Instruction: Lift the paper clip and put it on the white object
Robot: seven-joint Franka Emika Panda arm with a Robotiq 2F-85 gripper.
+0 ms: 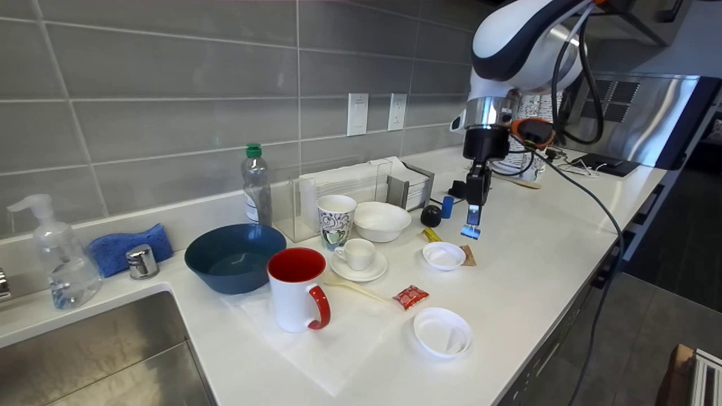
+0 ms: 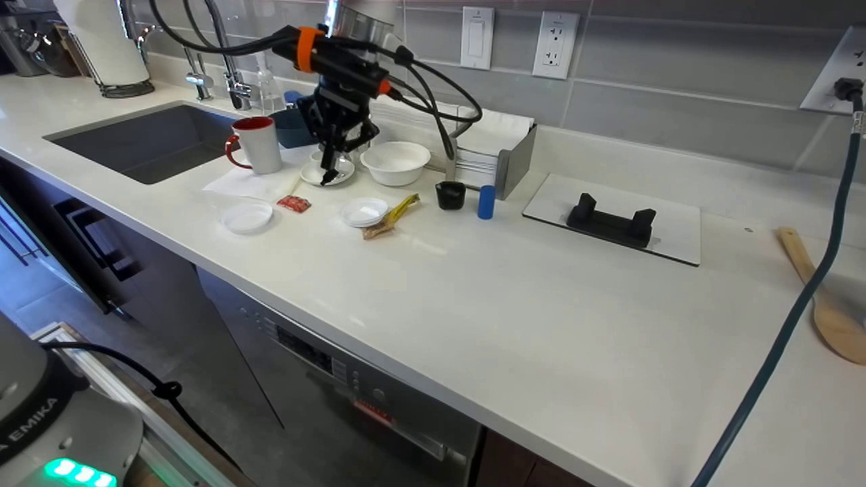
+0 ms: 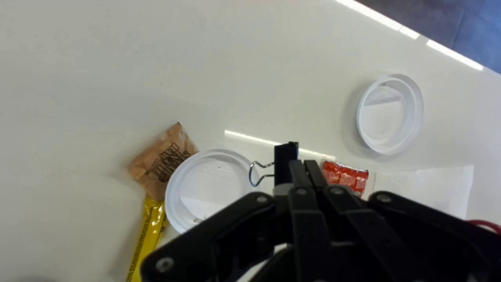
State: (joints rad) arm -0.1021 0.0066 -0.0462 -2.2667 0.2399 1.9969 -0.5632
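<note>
One gripper (image 3: pixel 305 166), clamped on a black paper clip (image 3: pixel 282 166), aloft over the counter (image 3: pixel 98 70), with a small white dish (image 3: pixel 209 183) at the clip's eight o'clock in the wrist view.

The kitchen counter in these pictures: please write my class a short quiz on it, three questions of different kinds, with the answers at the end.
1. True or false: the gripper is holding the black clip clear of the counter.
2. Multiple choice: what colour is the handle of the large mug? A green; B red; C blue.
3. Fill in the missing word: the small white cup stands on a white ____.

Key: 1 true; 2 B; 3 saucer.
</note>
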